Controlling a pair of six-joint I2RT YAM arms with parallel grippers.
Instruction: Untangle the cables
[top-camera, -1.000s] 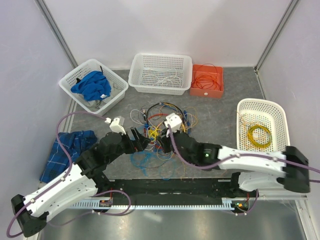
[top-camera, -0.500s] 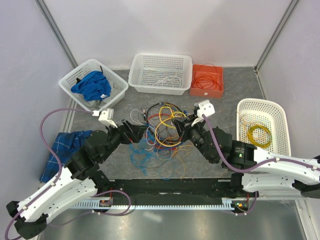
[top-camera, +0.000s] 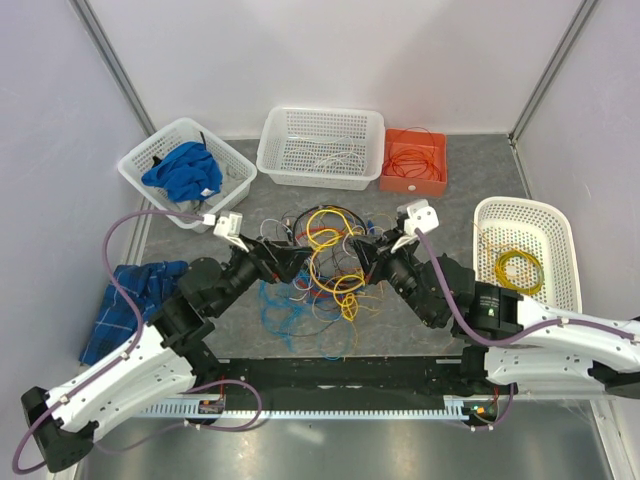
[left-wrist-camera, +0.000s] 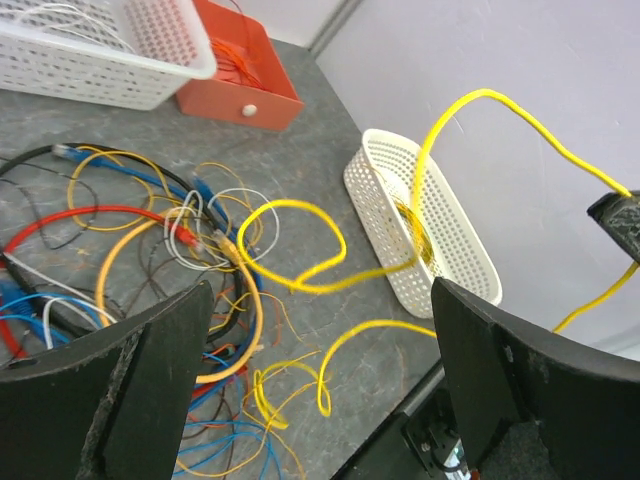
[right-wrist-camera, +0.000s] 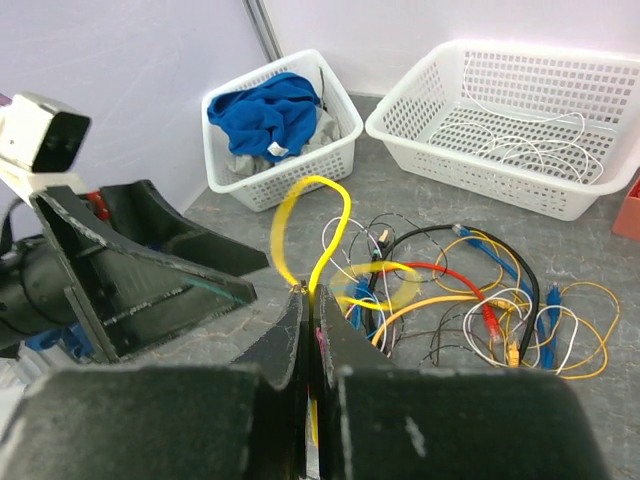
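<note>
Overhead: we are seeing the tangle of thin coloured cables (top-camera: 325, 262) lying on the grey table (top-camera: 450, 190), between left gripper (top-camera: 288, 266) and right gripper (top-camera: 366, 262).
Left wrist: we are holding its jaws spread wide over the cables.
Right wrist: we are pinching one thin yellow wire (right-wrist-camera: 312, 181) between jaws pressed together.

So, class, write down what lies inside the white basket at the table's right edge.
A coiled yellow cable lies in the white basket. The right arm covers its near-left corner, so anything there is hidden.
</note>
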